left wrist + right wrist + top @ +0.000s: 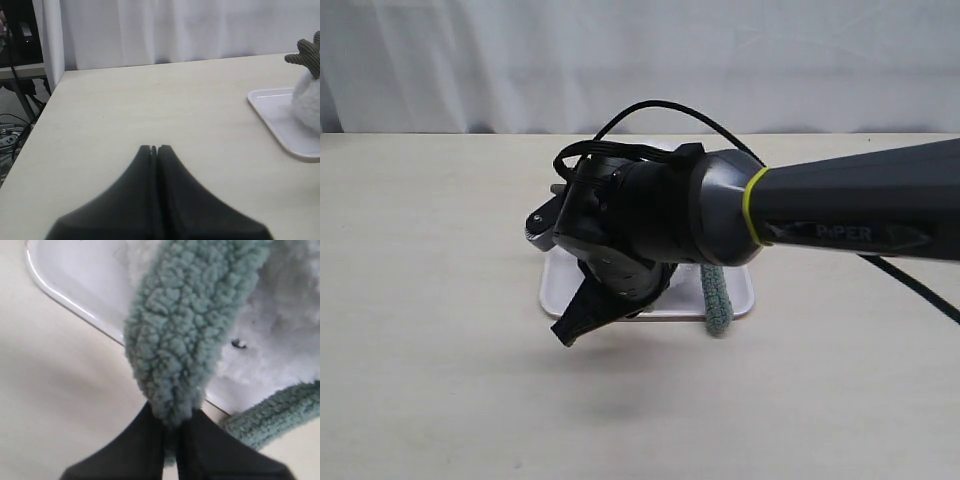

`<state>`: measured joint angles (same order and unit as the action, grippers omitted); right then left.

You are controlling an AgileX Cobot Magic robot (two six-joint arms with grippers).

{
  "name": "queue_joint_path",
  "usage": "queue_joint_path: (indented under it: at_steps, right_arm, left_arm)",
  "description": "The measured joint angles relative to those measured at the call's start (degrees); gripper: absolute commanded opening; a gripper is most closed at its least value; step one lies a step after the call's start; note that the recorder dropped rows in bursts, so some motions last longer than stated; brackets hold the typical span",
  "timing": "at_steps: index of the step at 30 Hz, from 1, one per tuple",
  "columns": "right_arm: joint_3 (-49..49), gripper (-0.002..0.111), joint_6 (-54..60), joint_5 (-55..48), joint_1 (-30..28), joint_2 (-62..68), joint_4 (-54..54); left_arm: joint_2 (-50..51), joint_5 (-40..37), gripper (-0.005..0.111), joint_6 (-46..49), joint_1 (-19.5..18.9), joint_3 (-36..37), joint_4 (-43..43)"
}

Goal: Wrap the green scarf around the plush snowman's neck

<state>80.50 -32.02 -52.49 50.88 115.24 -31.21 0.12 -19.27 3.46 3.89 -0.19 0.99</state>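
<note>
Our right gripper (172, 424) is clamped tight on a fold of the long, fuzzy grey-green scarf (175, 340), whose pile bulges out just past the black fingertips. Our left gripper (155, 149) has its jaws pressed together on nothing and hovers over the pale wooden table (150, 100), well apart from the work. The fluffy white plush snowman (292, 325) sits on a flat white plastic tray (70, 282) with rounded corners, and the scarf is there with it: one stretch rises from the right gripper across the white fur, and another lies beside it over the tray's rim. We judge the task underway but unfinished. The scarf is in hand and against the toy, yet no picture shows the neck, so we cannot tell whether any turn has been made around it. Carrying the strip round and letting go look to be left. In the exterior view the right arm fills the centre of the frame and hides most of the snowman, leaving only bits of its white plush, the tray's edge and a scarf end at lower centre-right. The right wrist view supplies the grip and a small black button (239, 344). Only the left wrist view shows the left gripper and a ribbed brownish twig arm (306, 52).
</note>
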Motion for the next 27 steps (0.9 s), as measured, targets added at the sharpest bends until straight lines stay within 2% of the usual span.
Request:
queue_joint_path:
  at_steps: [11,27]
  right_arm:
    - [-0.41,0.004,2.01,-7.87,0.0,-0.08,-2.1]
    - [-4.19,0.004,2.37,-2.72,0.0,2.21,-2.59]
  left_arm:
    - [0.0,0.0,0.0,0.0,0.0,0.0,0.0]
    - [0.0,0.0,0.0,0.0,0.0,0.0,0.0]
